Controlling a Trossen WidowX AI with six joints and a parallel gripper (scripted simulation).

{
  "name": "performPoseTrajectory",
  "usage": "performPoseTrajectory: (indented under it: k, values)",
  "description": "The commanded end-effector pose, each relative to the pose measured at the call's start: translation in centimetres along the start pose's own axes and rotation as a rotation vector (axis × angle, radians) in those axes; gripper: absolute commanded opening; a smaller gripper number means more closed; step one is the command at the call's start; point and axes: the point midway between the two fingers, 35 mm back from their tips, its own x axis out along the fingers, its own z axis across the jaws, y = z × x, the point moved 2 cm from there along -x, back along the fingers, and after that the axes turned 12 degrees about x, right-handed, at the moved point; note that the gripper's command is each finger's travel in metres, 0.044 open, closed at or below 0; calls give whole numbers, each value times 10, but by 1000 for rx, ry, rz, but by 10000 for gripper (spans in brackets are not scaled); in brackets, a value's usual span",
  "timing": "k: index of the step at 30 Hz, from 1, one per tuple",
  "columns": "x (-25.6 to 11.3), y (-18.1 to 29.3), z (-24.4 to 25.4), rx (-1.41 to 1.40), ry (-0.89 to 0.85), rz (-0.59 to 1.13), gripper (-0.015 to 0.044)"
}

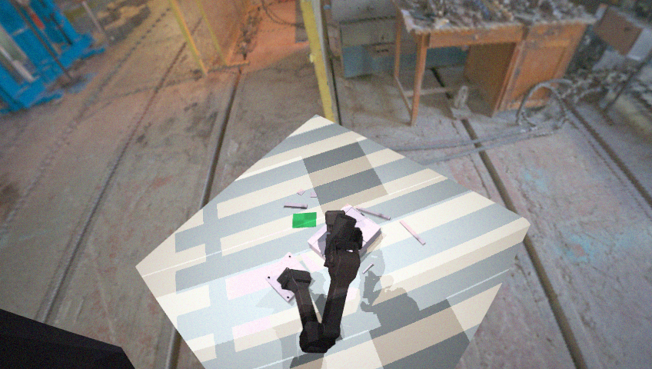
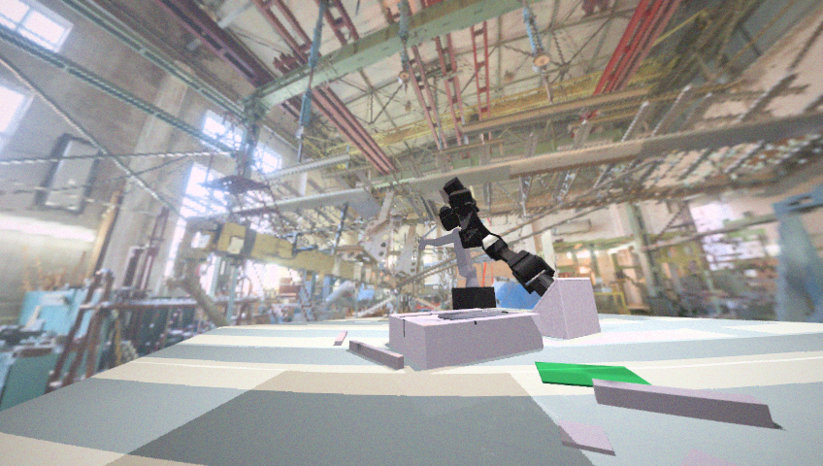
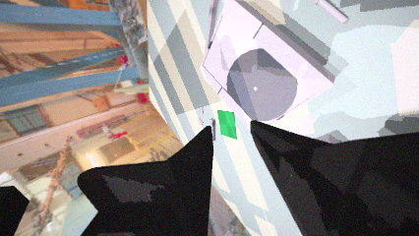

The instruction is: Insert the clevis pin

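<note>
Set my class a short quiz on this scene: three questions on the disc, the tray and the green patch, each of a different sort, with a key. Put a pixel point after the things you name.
1. True or false: the disc (image 1: 320, 238) (image 2: 473, 315) (image 3: 272, 95) lies flat in the tray (image 1: 371, 230) (image 2: 478, 340) (image 3: 310, 79).

2. Where is the green patch (image 1: 304, 220) (image 2: 588, 373) (image 3: 227, 124)?
A) on top of the disc
B) on the table, beside the tray
C) under the tray

3. Fill in: the disc has a small ____ at its middle.

Key: 1 true; 2 B; 3 hole.

Can't see most of the round plate from above, behind the black arm. Can't see the near end of the worktop there, cut off below. Can't tell which end of the tiny pin has the head.
</note>
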Motion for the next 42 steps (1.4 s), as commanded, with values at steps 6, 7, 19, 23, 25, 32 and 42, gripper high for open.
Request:
performPoseTrajectory:
  k: [6,7,19,23,25,32,42]
  values:
    - [76,-84,-20,-447,462,-93,160]
    - [82,-90,-24,-480,500,-82,160]
    - [123,-133,-72,-727,776,86,160]
    - [121,-131,-75,-727,776,87,160]
    - [121,-131,-75,-727,776,87,160]
    - [123,-131,-76,-727,776,86,160]
    - [134,-134,-86,-727,777,86,160]
